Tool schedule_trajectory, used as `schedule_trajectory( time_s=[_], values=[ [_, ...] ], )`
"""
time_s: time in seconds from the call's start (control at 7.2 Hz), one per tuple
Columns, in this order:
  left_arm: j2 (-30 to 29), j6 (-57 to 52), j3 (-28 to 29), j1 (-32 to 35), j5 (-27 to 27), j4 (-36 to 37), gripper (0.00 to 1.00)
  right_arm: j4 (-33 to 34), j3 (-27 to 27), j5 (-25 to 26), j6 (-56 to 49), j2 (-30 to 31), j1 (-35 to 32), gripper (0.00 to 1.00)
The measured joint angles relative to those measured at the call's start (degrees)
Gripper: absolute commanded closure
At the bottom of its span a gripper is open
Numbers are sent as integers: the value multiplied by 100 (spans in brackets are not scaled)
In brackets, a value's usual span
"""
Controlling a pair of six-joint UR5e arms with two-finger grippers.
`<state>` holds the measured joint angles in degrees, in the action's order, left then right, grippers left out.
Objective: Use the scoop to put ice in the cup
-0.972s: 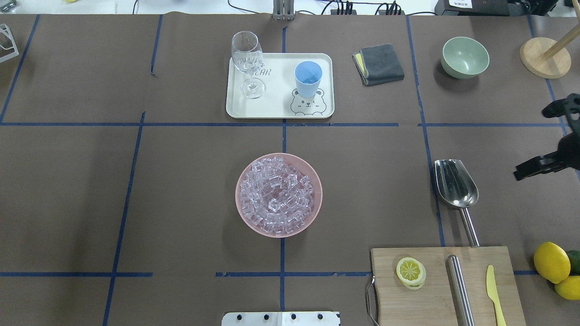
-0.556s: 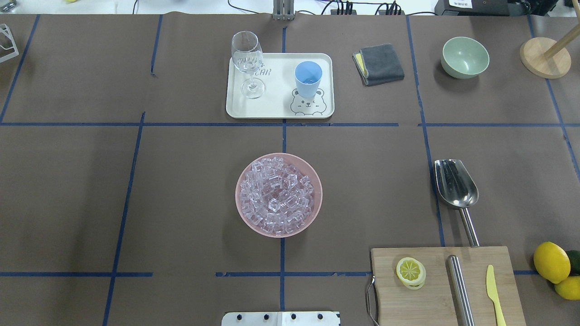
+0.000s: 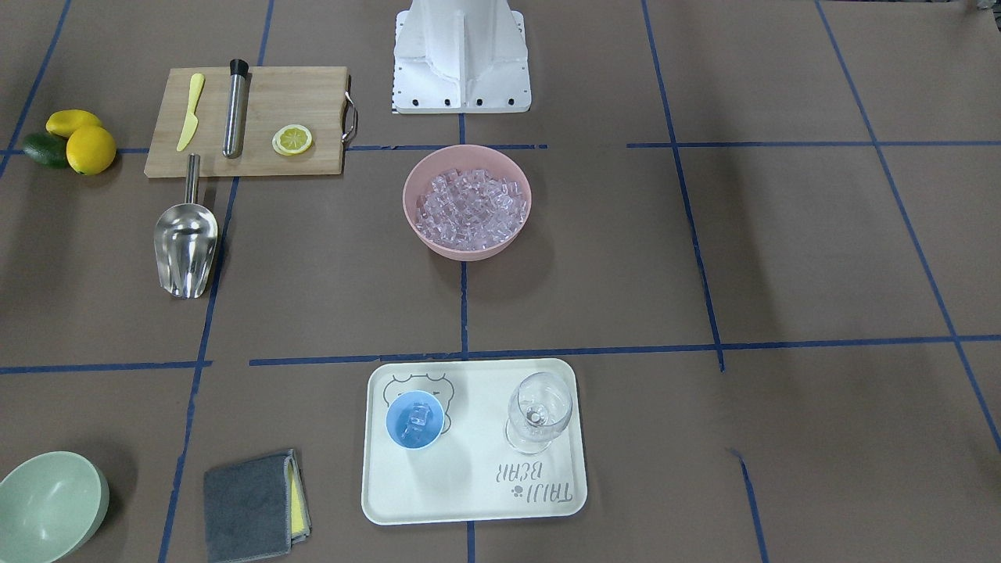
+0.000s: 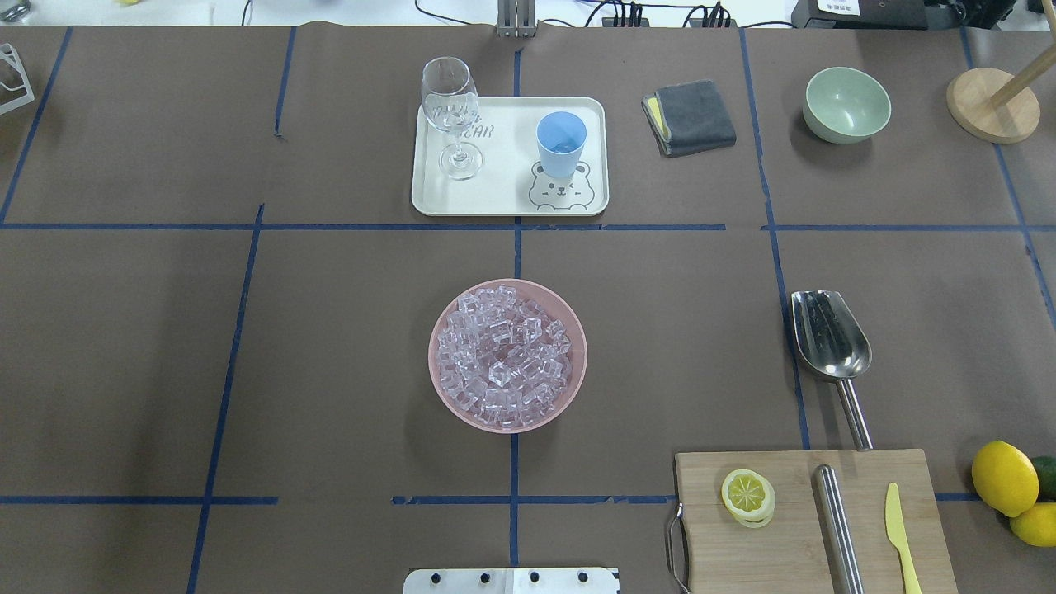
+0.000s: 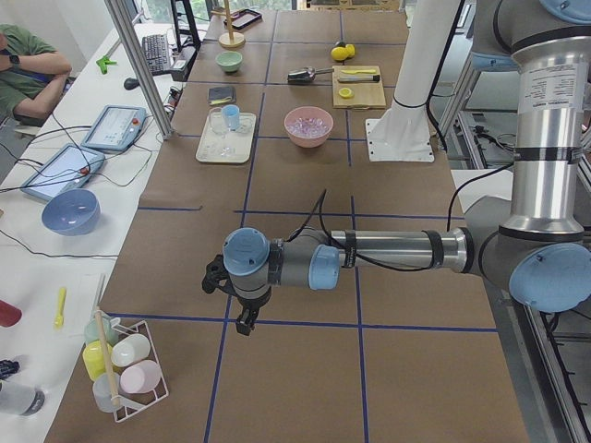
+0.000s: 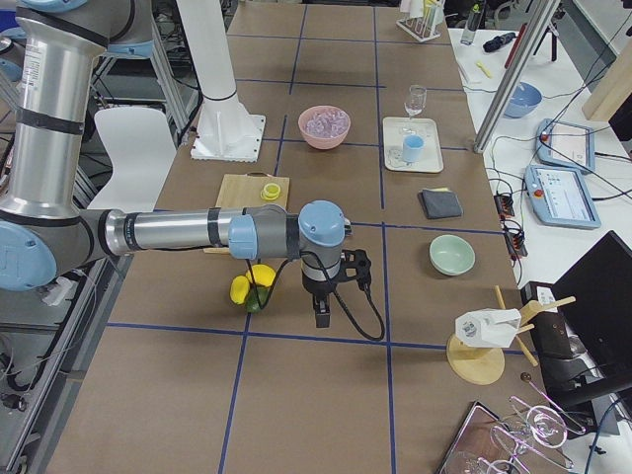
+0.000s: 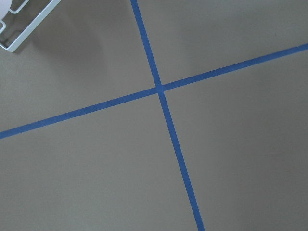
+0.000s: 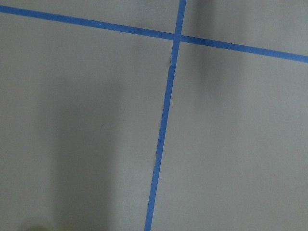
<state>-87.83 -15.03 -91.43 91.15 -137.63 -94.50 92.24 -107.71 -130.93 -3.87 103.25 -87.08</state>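
Observation:
The ice fills a pink bowl at the table's middle; it also shows in the front view. The light-blue cup stands upright on a white tray, with a few ice cubes inside. The steel scoop lies on the table to the right of the bowl, handle toward the cutting board. My left gripper hangs over bare table far from these things. My right gripper is past the lemons. Both are open.
A wine glass stands on the tray beside the cup. A cutting board holds a lemon slice, a steel cylinder and a yellow knife. Lemons, a grey cloth, a green bowl and a wooden stand are at the right.
One second ago my right gripper showed at the overhead view's right edge; it has since moved out of that view. Nothing on the table has moved.

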Motion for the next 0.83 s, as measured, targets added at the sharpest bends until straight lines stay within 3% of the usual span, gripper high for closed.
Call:
schedule_trajectory(
  time_s=[0.83],
  values=[
    [115,-17,-12,16,25,19,0,-4,101,-21,36,-41,-2,0]
  ],
)
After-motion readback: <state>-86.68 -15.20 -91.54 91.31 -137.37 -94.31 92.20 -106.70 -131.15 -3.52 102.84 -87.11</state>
